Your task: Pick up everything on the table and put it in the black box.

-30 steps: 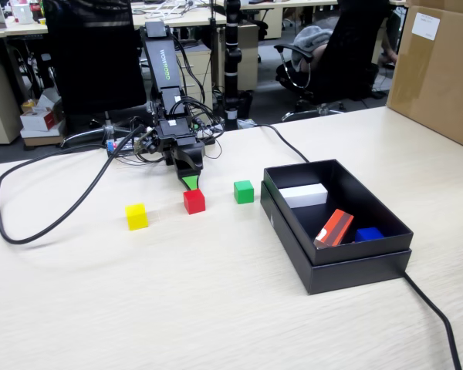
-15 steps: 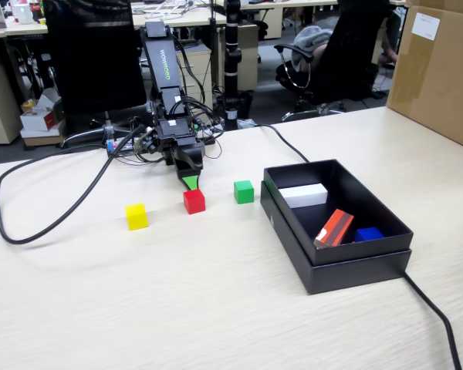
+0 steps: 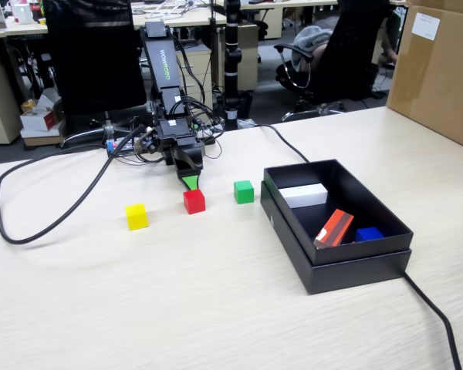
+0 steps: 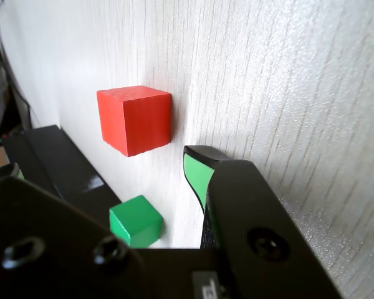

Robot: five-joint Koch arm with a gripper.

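1. I see my gripper (image 3: 190,182) low over the table (image 3: 177,301), just behind the red cube (image 3: 194,200) in the fixed view. Its green-lined tip points down and toward that cube.
2. In the wrist view only one green-padded finger (image 4: 195,175) shows clearly; the other is hidden behind the black housing, so I cannot tell how far the jaws stand apart. Nothing is in its hold.
3. The red cube (image 4: 134,119) is a small solid block with sharp edges and a matte face. It sits flat on the table just ahead of the fingertip, apart from it. Being a cube it has no long axis; in the fixed view one face turns roughly toward the camera.
4. The green cube (image 3: 244,191) lies to the right of the red one in the fixed view, near the black box (image 3: 355,262), not touching it. It is the same size, and also sits flat.
5. The yellow cube (image 3: 136,216) is left of the red one, slightly nearer the camera, well apart from the box, sitting flat.
6. The box is shallow and open, its long side running away from the camera toward the arm. Inside I see a white block (image 3: 303,195), an orange-red block (image 3: 336,228) leaning tilted, and something blue (image 3: 368,233).
7. A black cable (image 3: 54,220) loops across the table at left.
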